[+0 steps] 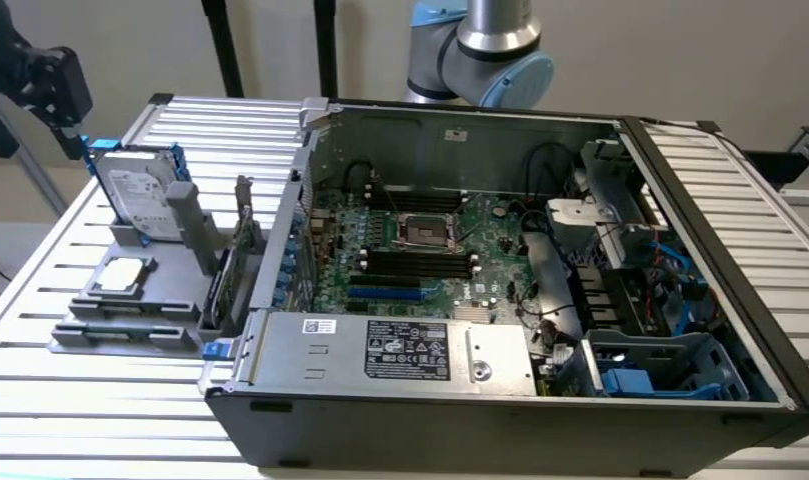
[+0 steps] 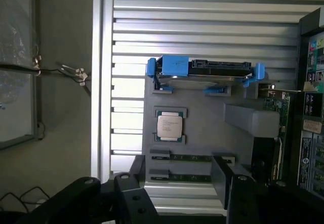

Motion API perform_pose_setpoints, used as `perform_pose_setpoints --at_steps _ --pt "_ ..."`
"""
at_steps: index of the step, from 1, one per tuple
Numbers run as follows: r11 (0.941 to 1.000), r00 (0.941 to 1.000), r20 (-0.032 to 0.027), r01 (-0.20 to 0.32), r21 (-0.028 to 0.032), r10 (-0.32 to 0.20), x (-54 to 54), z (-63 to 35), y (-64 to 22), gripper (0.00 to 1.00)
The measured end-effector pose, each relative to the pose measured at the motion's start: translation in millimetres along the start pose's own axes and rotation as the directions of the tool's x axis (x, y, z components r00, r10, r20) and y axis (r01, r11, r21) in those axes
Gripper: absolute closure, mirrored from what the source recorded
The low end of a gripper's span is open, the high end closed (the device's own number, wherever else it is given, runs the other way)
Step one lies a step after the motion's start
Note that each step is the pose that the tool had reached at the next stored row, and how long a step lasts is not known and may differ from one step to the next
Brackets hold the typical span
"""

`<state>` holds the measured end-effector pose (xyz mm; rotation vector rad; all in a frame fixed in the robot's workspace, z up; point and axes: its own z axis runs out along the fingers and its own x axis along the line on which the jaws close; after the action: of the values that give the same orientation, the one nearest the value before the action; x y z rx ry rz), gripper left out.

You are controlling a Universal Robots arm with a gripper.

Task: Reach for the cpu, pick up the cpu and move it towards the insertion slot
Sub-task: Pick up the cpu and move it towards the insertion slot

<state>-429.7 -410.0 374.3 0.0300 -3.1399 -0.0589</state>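
The gripper [image 2: 178, 176], jaws wide apart and empty, hangs over the grey tray [image 2: 202, 133] at the exterior view's left where the cpu [image 2: 169, 126] lies flat, well apart from the insertion slot [image 1: 424, 230]; a descent off-centre could catch the tray's lips and tilt the chip.

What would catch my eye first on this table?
The big open computer case stands centre-right in the exterior view, its green motherboard and shiny insertion slot laid bare. On that view's left, a grey holder carries the small silver cpu and an upright hard drive in a blue frame.
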Motion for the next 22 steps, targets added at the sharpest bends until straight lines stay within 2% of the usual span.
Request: perform_pose_setpoints --at_steps 1,2,22 --pt "1.0000 1.0000 -0.0001 0.000 0.0001 0.000 0.0 0.0 0.0 0.35" --pt "1.0000 1.0000 0.0000 0.000 0.0001 0.000 0.0 0.3 0.0 0.29" --pt "1.0000 1.0000 0.0001 0.000 0.0001 0.000 0.1 36.3 -1.3 0.29"
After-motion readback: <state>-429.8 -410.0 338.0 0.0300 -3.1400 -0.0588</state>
